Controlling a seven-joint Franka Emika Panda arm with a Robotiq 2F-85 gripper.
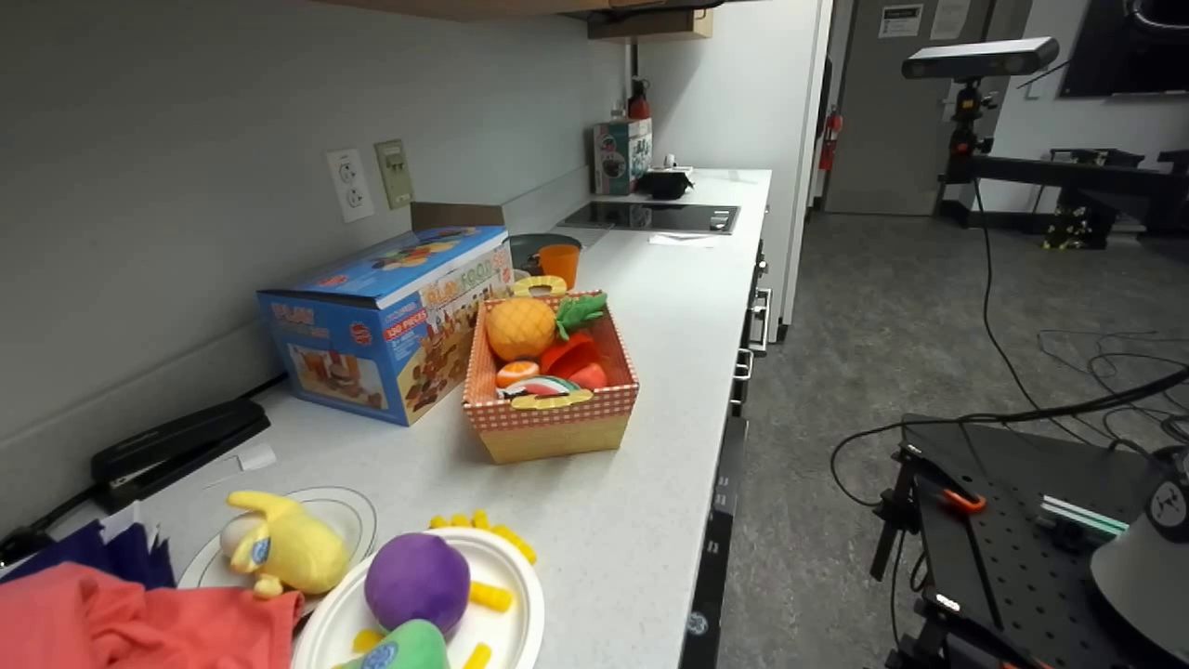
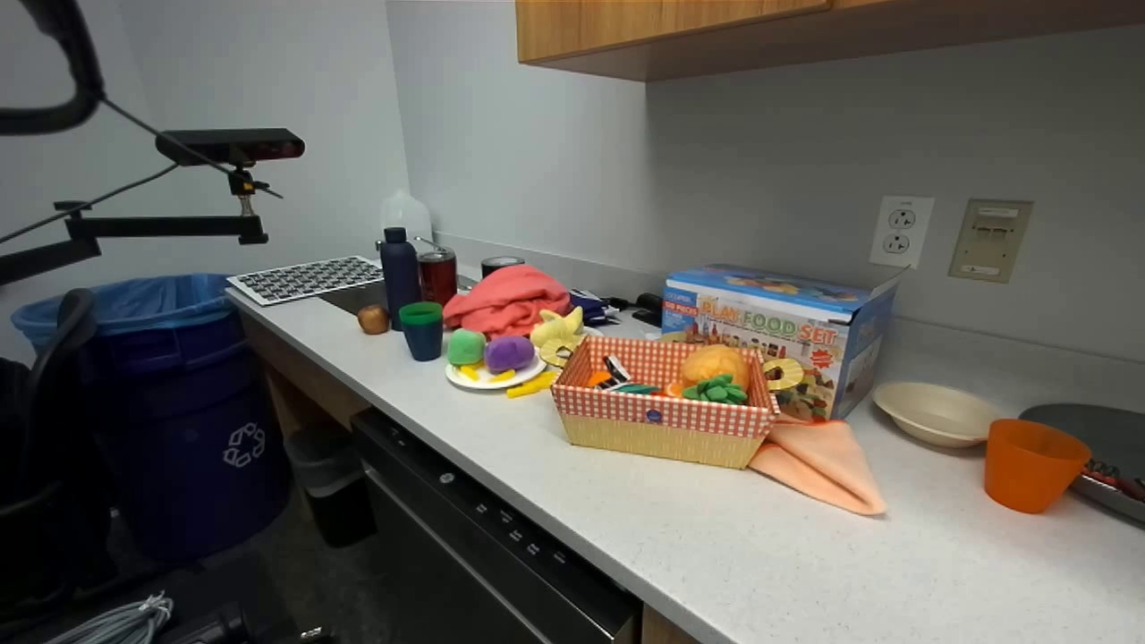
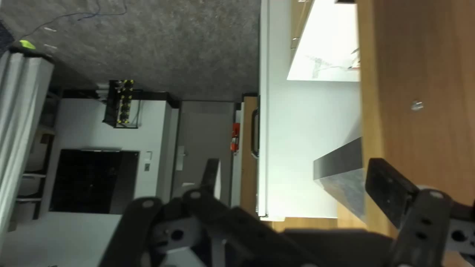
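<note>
My gripper (image 3: 297, 176) shows only in the wrist view. Its fingers are wide apart with nothing between them. The wooden cabinet (image 3: 419, 111) is nearest, by the right finger; whether they touch I cannot tell. In both exterior views a checked basket (image 1: 553, 441) (image 2: 653, 438) stands on the counter, holding a plush pineapple (image 1: 520, 327) (image 2: 716, 368) and other toy food. A white plate (image 1: 520, 581) carries a purple plush toy (image 1: 418, 583) and a green one (image 1: 409, 648). A yellow plush toy (image 1: 297, 544) lies beside it.
A play food box (image 1: 372, 321) stands behind the basket. A red cloth (image 2: 510, 300) lies near the plate. An orange cup (image 2: 1033, 465), peach napkin (image 2: 823, 465) and dark bottle (image 2: 400, 277) are on the counter. The cabinet (image 2: 716, 36) overhangs. The cooktop (image 1: 650, 216) is farther along.
</note>
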